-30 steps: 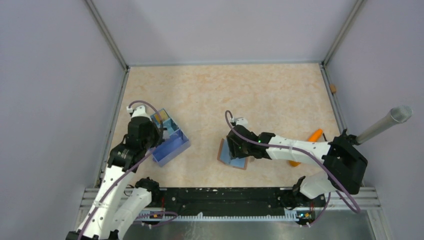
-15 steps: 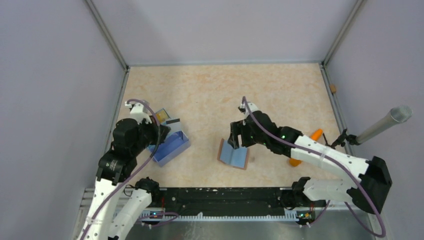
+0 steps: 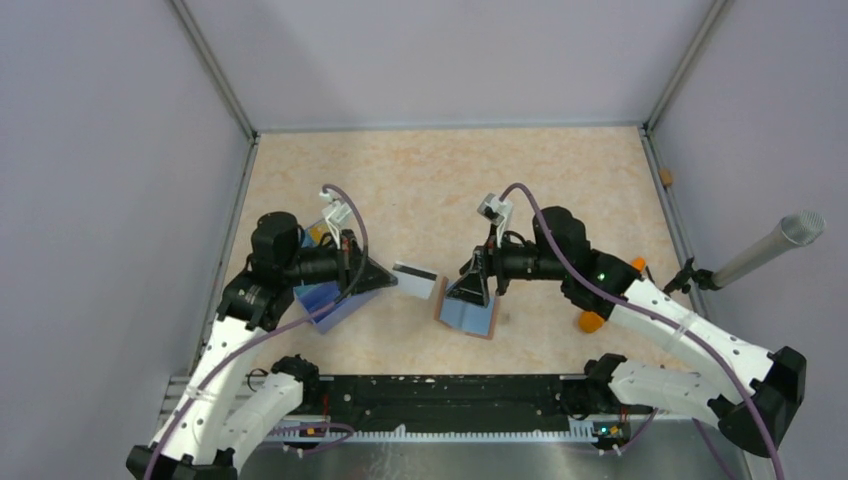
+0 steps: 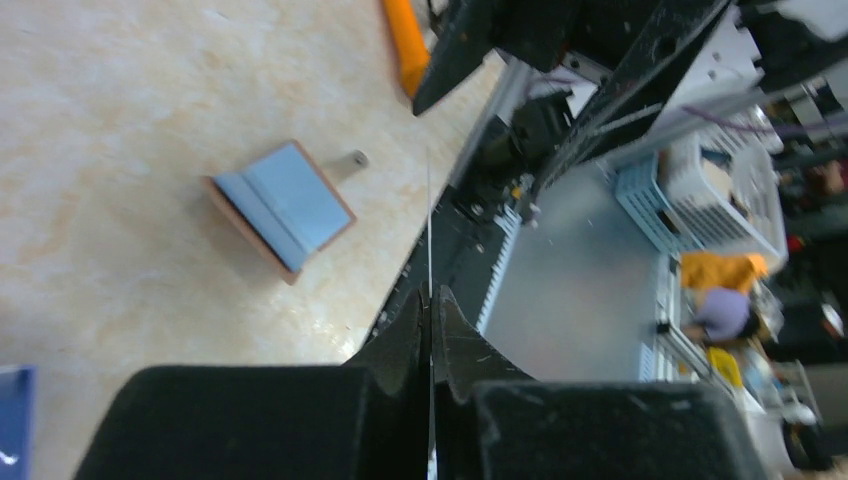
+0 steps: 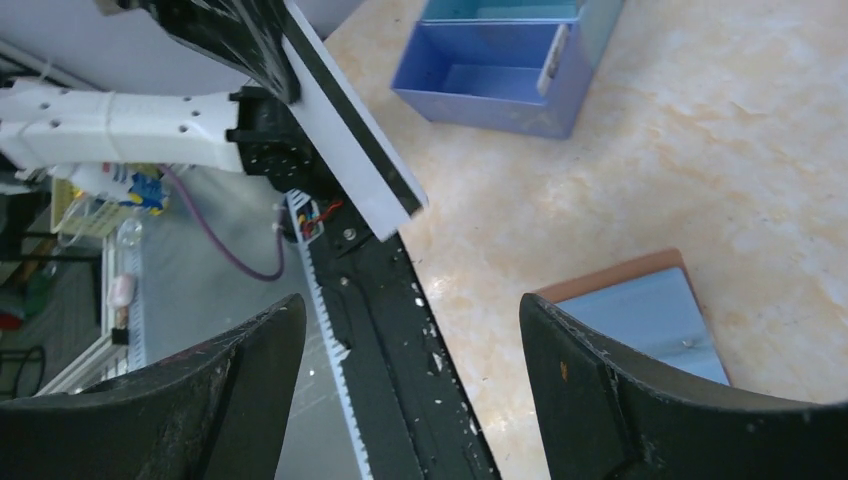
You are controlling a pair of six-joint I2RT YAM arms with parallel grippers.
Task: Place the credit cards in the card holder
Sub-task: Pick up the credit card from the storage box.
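My left gripper is shut on a white credit card with a black stripe, holding it in the air left of the card holder. In the left wrist view the card is a thin edge-on line rising from the closed fingertips. The card holder lies flat, brown-edged and light blue on top. My right gripper hovers over its far edge, open and empty. In the right wrist view the card hangs ahead of the open gripper, and the holder lies by the right finger.
A blue divided box sits under the left arm, also seen as the box. An orange carrot-shaped object lies beneath the right arm. A grey microphone juts in at the right. The black rail lines the near edge.
The left arm lifted the striped card out of the blue box and swung it right toward the card holder. The right gripper rose off the holder, turned left and opened wide.
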